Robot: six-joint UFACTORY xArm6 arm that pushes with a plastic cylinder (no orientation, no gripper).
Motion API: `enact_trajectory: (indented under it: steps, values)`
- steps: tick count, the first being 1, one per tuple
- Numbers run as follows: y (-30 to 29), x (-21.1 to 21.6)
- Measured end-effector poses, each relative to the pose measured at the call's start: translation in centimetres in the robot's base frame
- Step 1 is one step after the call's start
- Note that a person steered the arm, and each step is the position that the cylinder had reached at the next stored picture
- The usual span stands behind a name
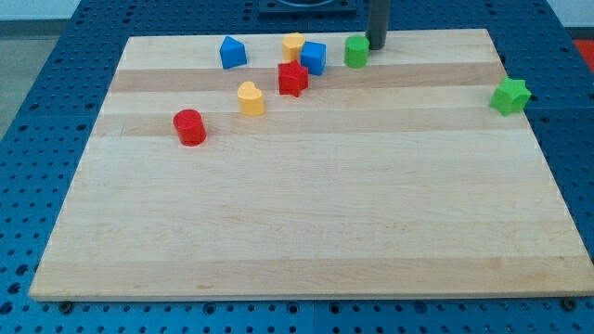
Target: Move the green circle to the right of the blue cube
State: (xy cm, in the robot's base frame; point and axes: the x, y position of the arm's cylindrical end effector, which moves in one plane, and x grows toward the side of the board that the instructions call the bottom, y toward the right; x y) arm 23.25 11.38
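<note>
The green circle (356, 51) is a short green cylinder near the view's top, just right of centre. The blue cube (314, 57) sits a short way to its left, with a small gap between them. My tip (377, 46) is the lower end of the dark rod; it stands close against the green circle's right side at the board's top edge. I cannot tell whether it touches the block.
A yellow block (293, 44) touches the blue cube's upper left. A red star (292, 79) lies just below it. A blue triangular block (232, 52), a yellow heart (251, 98), a red cylinder (189, 127) and a green star (510, 96) also lie on the wooden board (316, 213).
</note>
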Motion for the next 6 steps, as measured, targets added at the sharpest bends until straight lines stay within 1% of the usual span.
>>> enact_trajectory:
  steps: [1, 2, 3, 6]
  values:
    - [0.5, 2.2]
    - [-1.9, 0.1]
    - [-4.2, -3.8]
    - [-4.1, -4.0]
